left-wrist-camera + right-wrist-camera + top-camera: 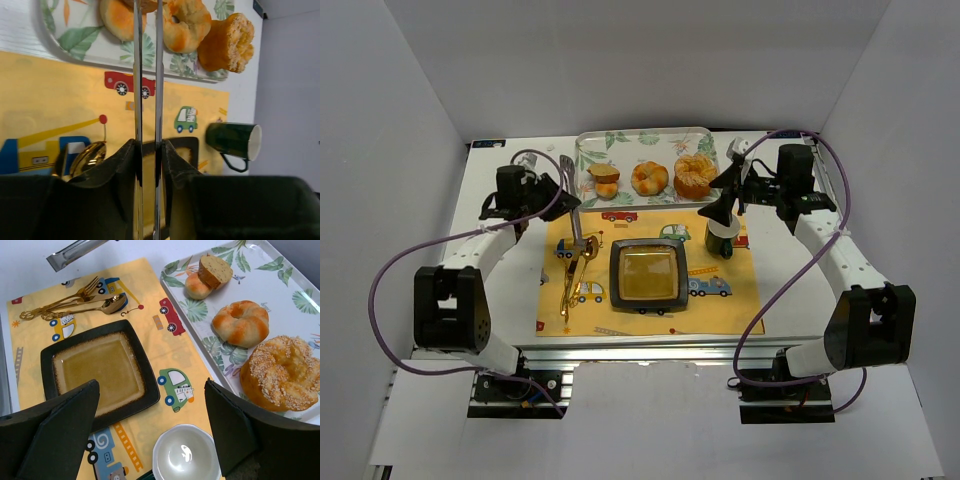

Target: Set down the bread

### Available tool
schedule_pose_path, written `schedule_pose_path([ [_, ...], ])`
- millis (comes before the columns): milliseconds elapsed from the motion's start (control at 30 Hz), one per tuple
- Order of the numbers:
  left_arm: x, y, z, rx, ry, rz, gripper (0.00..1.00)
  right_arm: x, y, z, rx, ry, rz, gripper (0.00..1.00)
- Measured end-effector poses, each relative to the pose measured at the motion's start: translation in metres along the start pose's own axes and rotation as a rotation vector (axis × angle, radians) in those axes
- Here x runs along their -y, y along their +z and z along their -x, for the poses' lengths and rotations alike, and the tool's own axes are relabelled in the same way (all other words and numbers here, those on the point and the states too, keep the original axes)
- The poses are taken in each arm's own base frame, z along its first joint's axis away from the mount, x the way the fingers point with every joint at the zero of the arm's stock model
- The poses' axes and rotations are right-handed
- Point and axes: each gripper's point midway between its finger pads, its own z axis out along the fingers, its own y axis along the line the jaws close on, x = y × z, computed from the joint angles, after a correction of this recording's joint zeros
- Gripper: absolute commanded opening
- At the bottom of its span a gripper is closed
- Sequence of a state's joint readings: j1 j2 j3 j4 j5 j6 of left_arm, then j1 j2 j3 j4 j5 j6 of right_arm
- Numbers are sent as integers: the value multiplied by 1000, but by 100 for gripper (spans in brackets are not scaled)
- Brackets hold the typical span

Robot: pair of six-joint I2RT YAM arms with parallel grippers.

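Tongs of bright metal (pixel 575 225) are clamped in the left gripper (pixel 560 192) in the overhead view, at about 10 o'clock from the black square plate with an amber centre (pixel 648 275). That plate lies on a yellow placemat printed with cars and cranes (pixel 745 300). At 12 o'clock from the plate is a clear tray with a leaf pattern (pixel 645 140). At the tray's 9 o'clock end the bread (pixel 605 172), a small oval chunk with a pale tan face and brown crust, rests on a small round golden bun (pixel 607 189). A knotted orange-streaked roll (pixel 649 178) and a ring-shaped crumb-topped pastry (pixel 695 175) follow toward 3 o'clock. The right gripper (pixel 725 195) hangs spread wide and empty above a dark green mug (pixel 720 238). Gold cutlery (pixel 572 285) lies at 9 o'clock from the plate. From the left wrist, the gripper (pixel 148 155) is closed tight on the tongs (pixel 159 75), whose two thin arms run up to 12 o'clock, nearly parallel. The bread (pixel 146 4) shows between and beside them at the top edge, against the bun (pixel 117 17). The mug (pixel 235 141) stands upright at 3 o'clock. From the right wrist, the gripper (pixel 151 387) gapes fully, holding nothing. The mug's white inside (pixel 186 452) is at 6 o'clock. The bread (pixel 215 270) leans tilted on the bun (pixel 195 286) at 1 o'clock. The tongs' tip (pixel 75 250) shows at 11 o'clock.
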State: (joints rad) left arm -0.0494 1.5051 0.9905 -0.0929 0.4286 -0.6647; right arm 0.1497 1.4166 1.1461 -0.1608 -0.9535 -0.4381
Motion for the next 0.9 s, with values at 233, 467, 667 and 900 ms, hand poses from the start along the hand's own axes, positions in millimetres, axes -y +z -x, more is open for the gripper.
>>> schedule_pose_path([
  [233,17,25,4,-83,-160,-65,41,-4,1,-4,5,18,15,90],
  [467,30,35,17,-114,-213,-89,50,-1,-2,-9,6,24,4,89],
  [667,30,35,18,-123,-235,-66,51,1,-3,-12,6,29,-2,89],
  [900,20,44,13,-149,-283,-27,51,0,-4,-12,7,31,1,89],
])
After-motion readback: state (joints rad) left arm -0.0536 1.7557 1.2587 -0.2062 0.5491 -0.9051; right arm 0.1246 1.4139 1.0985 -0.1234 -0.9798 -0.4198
